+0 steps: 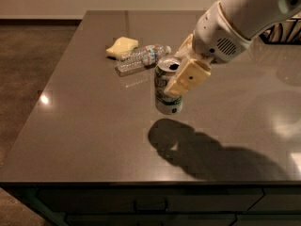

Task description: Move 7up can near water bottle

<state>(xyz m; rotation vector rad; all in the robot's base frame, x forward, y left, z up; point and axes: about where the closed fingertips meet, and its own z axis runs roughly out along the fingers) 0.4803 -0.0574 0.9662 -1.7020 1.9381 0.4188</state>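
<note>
My gripper [181, 69] is shut on the 7up can [166, 89], a silver-topped can with white and green sides. It holds the can upright in the air above the dark table [84, 126]; the can's shadow lies on the table below it. The water bottle [141, 58], clear and ribbed with a coloured label, lies on its side at the back left of the can, a short way off. One tan finger [188, 76] covers the can's right side; the other is behind the can.
A pale yellow sponge [121, 46] lies just left of the bottle, touching or nearly touching it. A dark wire rack [284, 32] stands at the far right. The table's front edge runs along the bottom, with drawers below.
</note>
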